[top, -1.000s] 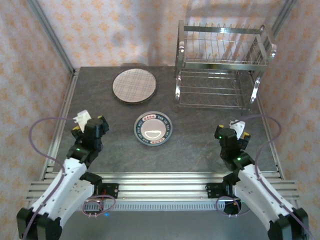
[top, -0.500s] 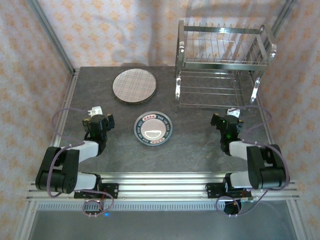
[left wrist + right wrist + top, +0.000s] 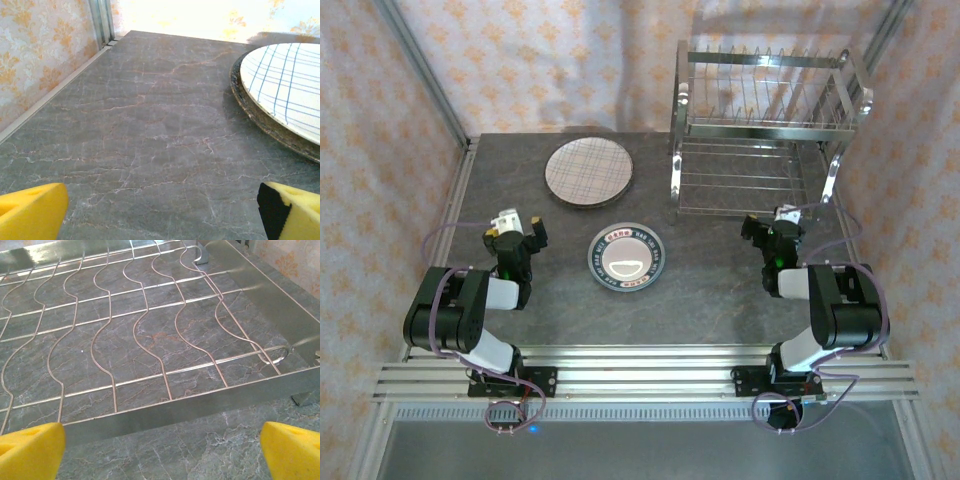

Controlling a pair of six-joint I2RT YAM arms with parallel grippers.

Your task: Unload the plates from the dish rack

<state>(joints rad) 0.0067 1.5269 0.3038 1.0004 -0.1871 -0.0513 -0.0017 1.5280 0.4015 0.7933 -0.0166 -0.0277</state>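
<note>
Left gripper (image 3: 512,226) jaws spread wide, gripping nothing, low over the table (image 3: 720,300), with the plaid plate (image 3: 588,171) ahead to its right. Right gripper (image 3: 778,224) also wide and empty, facing the dish rack (image 3: 760,130) lower shelf just ahead. Dark-rimmed plate (image 3: 626,257) lies flat between the arms, plaid plate flat behind it, both left of the rack

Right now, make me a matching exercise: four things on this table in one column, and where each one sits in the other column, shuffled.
Things:
1 plaid plate
2 dark-rimmed plate
3 dish rack
4 left pincer

Places:
A far right corner
B middle of the table
C open, over bare tabletop at the left
D far side, left of the rack

Pairs: 1-D, 2-B, 3-A, 4-C
</note>
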